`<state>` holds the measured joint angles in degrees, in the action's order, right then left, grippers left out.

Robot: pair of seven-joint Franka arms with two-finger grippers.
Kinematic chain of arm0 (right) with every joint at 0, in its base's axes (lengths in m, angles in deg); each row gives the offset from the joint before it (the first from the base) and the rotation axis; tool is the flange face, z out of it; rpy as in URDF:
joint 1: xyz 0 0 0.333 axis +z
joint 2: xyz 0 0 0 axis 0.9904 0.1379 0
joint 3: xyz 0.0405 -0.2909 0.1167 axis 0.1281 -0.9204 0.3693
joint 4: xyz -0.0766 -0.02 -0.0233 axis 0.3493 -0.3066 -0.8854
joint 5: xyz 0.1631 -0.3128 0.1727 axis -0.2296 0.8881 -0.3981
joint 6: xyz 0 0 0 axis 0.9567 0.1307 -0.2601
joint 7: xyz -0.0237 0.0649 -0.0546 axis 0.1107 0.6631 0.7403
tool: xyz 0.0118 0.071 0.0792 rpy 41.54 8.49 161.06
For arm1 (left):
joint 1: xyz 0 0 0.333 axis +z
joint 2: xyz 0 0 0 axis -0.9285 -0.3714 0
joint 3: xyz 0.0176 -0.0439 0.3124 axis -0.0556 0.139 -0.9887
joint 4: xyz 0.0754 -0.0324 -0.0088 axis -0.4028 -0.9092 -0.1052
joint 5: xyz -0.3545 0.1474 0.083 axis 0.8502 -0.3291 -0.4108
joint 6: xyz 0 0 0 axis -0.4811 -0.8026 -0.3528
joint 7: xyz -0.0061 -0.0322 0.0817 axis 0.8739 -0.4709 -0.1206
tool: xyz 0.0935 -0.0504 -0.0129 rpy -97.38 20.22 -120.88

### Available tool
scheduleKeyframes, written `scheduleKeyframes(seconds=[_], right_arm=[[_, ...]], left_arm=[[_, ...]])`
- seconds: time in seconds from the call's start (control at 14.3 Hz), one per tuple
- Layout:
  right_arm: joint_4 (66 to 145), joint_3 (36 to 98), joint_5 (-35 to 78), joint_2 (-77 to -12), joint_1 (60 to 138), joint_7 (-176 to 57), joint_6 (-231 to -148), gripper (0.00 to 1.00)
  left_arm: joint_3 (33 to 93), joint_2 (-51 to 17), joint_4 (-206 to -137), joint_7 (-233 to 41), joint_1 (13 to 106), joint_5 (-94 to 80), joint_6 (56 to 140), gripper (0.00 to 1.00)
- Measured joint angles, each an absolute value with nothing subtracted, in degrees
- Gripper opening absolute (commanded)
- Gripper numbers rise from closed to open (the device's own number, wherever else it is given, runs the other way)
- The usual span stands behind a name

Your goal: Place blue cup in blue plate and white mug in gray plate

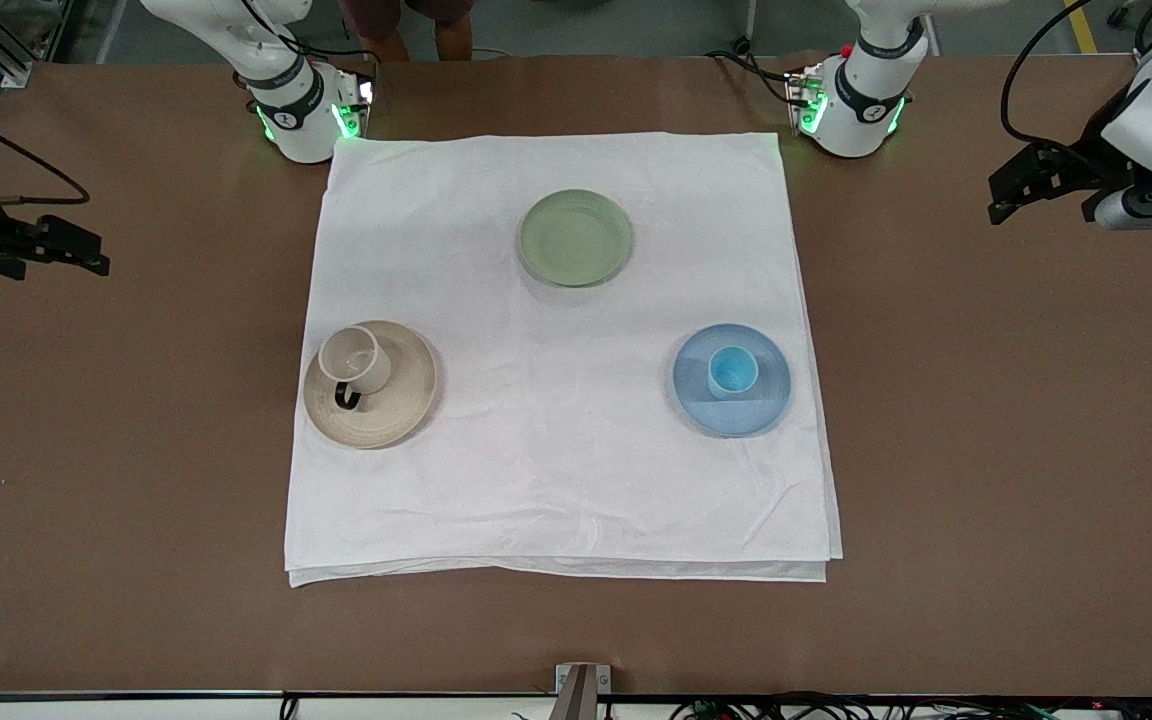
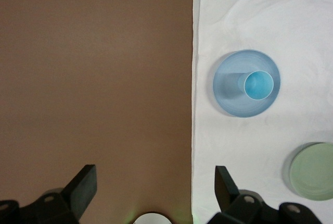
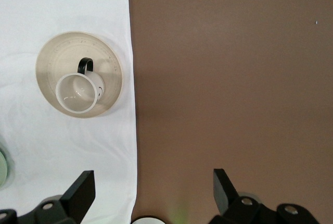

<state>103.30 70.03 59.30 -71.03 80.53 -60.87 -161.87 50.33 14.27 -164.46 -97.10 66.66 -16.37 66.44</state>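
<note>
The blue cup (image 1: 732, 372) stands upright in the blue plate (image 1: 768, 405) on the white cloth, toward the left arm's end. The white mug (image 1: 356, 360) stands on the gray plate (image 1: 404, 400), toward the right arm's end, its black handle pointing at the front camera. My left gripper (image 1: 1004, 200) is open and empty over bare brown table beside the cloth. My right gripper (image 1: 86, 256) is open and empty over bare table at the other end. The left wrist view shows the cup (image 2: 258, 85) in the blue plate (image 2: 233, 104). The right wrist view shows the mug (image 3: 78, 95) on the gray plate (image 3: 56, 60).
A pale green plate (image 1: 576, 238) lies empty on the white cloth (image 1: 556, 480), farther from the front camera than the other two plates. It also shows in the left wrist view (image 2: 315, 172). Brown table surrounds the cloth.
</note>
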Motion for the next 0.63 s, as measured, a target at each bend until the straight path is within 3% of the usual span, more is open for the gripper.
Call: scheduleKeyframes(seconds=[0.63], right_arm=[[105.0, 69.9, 59.3, -79.8, 80.6, -60.9, -159.7, 1.00]], left_arm=[[50.3, 14.3, -164.5, -97.1, 66.7, -16.4, 66.5, 1.00]])
